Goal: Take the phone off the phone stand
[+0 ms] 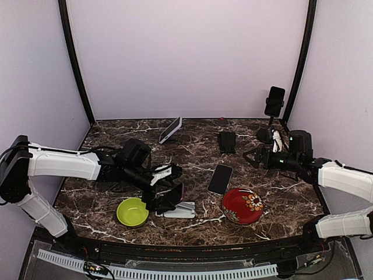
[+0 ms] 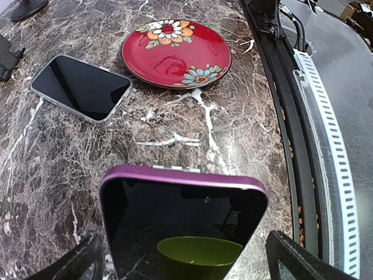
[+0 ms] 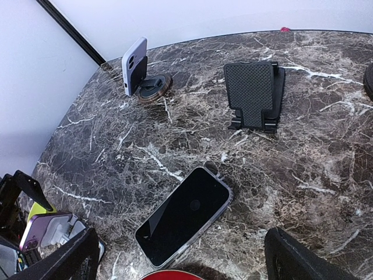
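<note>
A phone in a purple case leans upright on a white folding stand near the table's front edge. It also shows in the top view and the right wrist view. My left gripper is open and straddles the phone, one finger at its left edge and the other just off its right edge. In the left wrist view the gripper is centred on the screen. My right gripper is open and empty above the right half of the table, away from this phone.
A clear-cased phone lies flat mid-table. A red flowered plate sits to the right of the stand, a green bowl to its left. An empty black stand, a white phone on a round stand and a black phone on a tall stand are at the back.
</note>
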Action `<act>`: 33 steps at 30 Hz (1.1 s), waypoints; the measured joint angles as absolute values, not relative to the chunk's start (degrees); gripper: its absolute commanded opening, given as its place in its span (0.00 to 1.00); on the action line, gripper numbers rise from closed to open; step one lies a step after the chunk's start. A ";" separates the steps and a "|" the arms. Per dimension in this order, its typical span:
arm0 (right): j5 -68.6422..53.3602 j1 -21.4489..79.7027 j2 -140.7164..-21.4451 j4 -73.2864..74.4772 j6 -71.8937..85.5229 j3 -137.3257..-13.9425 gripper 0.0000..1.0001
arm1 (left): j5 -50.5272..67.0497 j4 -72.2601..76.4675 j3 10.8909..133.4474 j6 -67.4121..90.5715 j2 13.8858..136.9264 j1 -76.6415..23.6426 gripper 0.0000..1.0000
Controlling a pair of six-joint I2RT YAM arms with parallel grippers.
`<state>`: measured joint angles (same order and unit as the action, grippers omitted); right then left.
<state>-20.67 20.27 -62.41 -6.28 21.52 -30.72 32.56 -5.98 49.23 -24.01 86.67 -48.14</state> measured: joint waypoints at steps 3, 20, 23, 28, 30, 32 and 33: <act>-20.67 20.27 -62.41 -6.31 21.54 -30.70 0.99 | 32.69 -5.96 49.25 -24.43 86.87 -48.14 0.99; -20.67 20.27 -62.41 -6.39 21.52 -30.70 0.99 | 32.03 -4.75 48.25 -26.41 89.69 -48.12 0.89; -20.64 20.27 -62.41 -6.37 21.52 -30.68 0.99 | 31.53 -3.97 47.70 -26.44 89.34 -48.12 0.85; -20.58 20.27 -62.41 -6.39 21.52 -30.68 0.99 | 30.81 -3.73 47.05 -26.17 87.26 -48.12 0.79; -20.56 20.27 -62.41 -6.42 21.52 -30.68 0.99 | 30.72 -3.70 46.98 -26.02 86.70 -48.14 0.75; -20.53 20.27 -62.41 -6.42 21.52 -30.68 0.99 | 30.61 -3.70 46.94 -25.76 86.08 -48.14 0.73; -20.53 20.27 -62.41 -6.44 21.52 -30.63 0.99 | 30.57 -3.66 46.94 -25.58 85.78 -48.14 0.71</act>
<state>-20.53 20.27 -62.41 -6.44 21.52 -30.63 30.57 -3.66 46.94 -25.58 85.78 -48.14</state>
